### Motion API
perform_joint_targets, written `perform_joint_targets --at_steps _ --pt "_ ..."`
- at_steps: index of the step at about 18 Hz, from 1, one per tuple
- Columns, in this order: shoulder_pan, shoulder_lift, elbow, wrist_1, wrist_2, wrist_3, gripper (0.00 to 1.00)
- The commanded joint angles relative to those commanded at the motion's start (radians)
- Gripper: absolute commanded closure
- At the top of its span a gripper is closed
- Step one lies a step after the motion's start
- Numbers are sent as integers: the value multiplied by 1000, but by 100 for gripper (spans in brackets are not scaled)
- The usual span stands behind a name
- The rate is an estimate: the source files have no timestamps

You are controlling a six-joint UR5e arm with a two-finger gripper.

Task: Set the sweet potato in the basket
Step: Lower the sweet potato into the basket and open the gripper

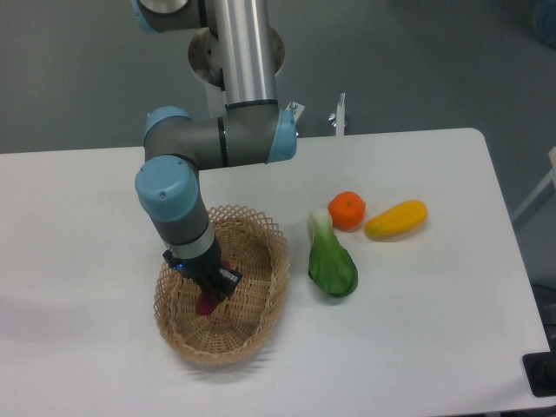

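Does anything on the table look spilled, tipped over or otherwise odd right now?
Nothing stands out. The basket sits flat, the sweet potato is down inside it at the gripper, and the orange fruit, yellow squash and green vegetable lie intact beside it.

One camera, high up in front, looking down at the white bench [104,200], arm base at the far edge

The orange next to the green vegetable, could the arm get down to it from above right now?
Probably yes. The orange sits in the open on the table, nothing over it, though the gripper is down in the basket with the sweet potato.
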Motion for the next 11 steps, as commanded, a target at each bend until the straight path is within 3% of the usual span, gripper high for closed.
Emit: perform_joint_targets --at_steps 2,4,5,6,7,11 --pt "0 -2 -2 -2 0 2 64" --pt "0 0 0 0 0 3 44" --pt "0 2 0 0 0 2 31" --pt "0 3 2 0 0 2 10" --pt "0 5 3 0 5 0 0" --pt "3 20 29 -5 40 -5 0"
